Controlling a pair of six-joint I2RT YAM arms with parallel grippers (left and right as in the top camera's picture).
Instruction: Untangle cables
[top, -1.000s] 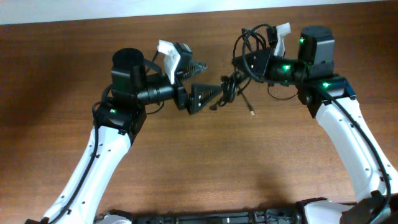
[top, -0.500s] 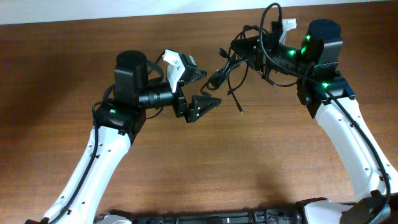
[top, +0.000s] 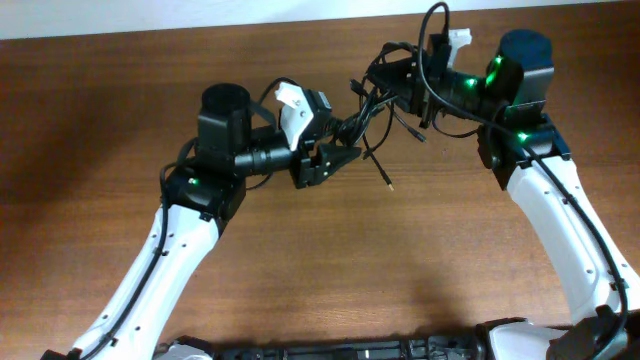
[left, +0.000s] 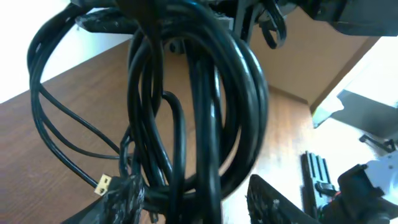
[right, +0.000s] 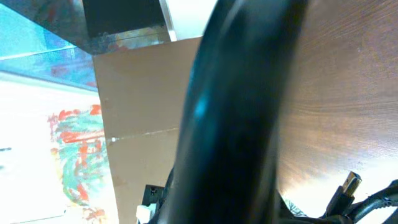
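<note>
The cables (top: 372, 105) are a knotted bundle of thin black cords held above the table. They hang from my right gripper (top: 397, 80), which is shut on their upper loops. One loose end with a small plug (top: 388, 185) trails down toward the wood. My left gripper (top: 335, 152) has its jaws around the bundle's lower strands. In the left wrist view the cables (left: 205, 93) fill the frame between the left gripper's (left: 196, 198) fingers. One finger touches them and a gap shows at the other. A gold plug (left: 102, 183) sits beside the left finger. A blurred cable (right: 236, 112) blocks the right wrist view.
The brown wooden table (top: 300, 260) stretches under both arms, and its far edge meets a white wall (top: 200, 15). The white forearms come in from the front left (top: 165, 270) and front right (top: 565, 240).
My left gripper has moved right and back onto the hanging bundle, and its jaws have narrowed around the lower strands. My right gripper lifted the bundle slightly earlier and now holds still.
</note>
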